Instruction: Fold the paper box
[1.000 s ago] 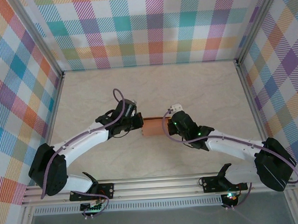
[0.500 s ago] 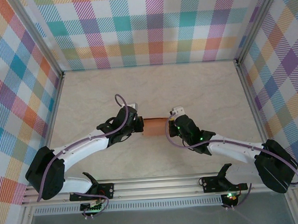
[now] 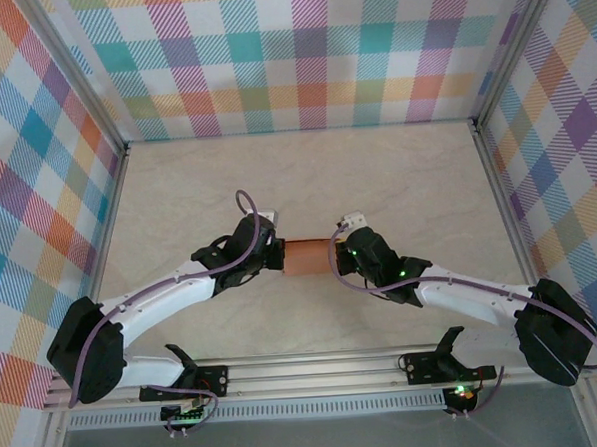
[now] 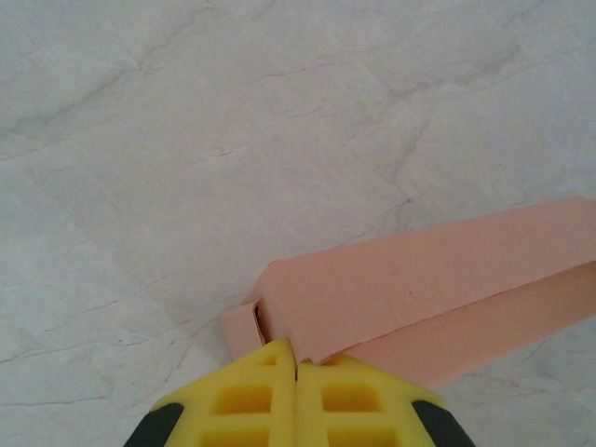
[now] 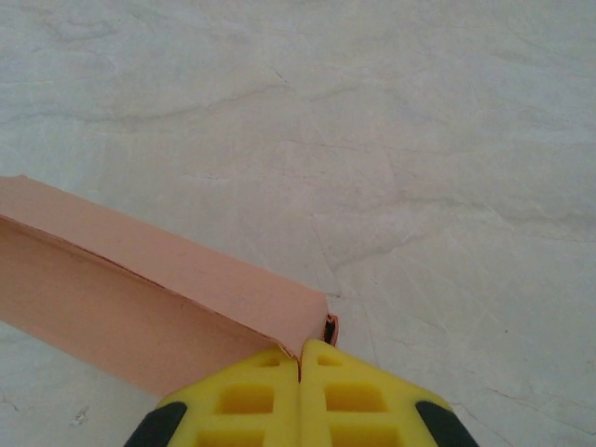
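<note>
Left arm (image 3: 162, 291) nearer (paper box (image 3: 306, 257), marble (image 3: 396, 178), plaid walls (image 3: 310, 53))

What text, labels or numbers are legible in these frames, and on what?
None can be read.
paper box: plain salmon card, no print on the faces shown.
left gripper and right gripper: plain yellow fingers, no markings.
table and plaid walls: pattern only, no lettering.
</note>
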Action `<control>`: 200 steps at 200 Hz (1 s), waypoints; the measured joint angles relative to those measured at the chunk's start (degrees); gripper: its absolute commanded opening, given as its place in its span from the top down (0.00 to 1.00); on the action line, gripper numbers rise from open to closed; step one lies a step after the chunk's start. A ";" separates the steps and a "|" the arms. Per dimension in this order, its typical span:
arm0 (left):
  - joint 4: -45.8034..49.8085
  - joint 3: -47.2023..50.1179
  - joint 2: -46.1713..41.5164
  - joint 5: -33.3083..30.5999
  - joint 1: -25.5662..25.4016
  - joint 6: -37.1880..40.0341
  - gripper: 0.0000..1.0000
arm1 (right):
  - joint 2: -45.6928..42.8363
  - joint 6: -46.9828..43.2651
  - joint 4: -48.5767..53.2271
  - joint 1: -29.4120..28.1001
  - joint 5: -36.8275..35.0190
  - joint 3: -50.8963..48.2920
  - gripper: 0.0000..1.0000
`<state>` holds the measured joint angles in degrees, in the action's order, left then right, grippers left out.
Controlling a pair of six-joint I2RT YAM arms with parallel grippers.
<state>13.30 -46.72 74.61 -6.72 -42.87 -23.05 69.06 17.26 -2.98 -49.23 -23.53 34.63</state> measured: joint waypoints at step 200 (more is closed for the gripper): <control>-6.84 5.81 -2.08 -3.08 -0.50 0.35 1.00 | -2.47 -0.44 -6.16 -0.35 1.42 -5.27 0.57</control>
<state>6.46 -40.91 72.53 -9.80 -43.38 -22.70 66.59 16.82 -9.15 -49.58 -22.11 29.36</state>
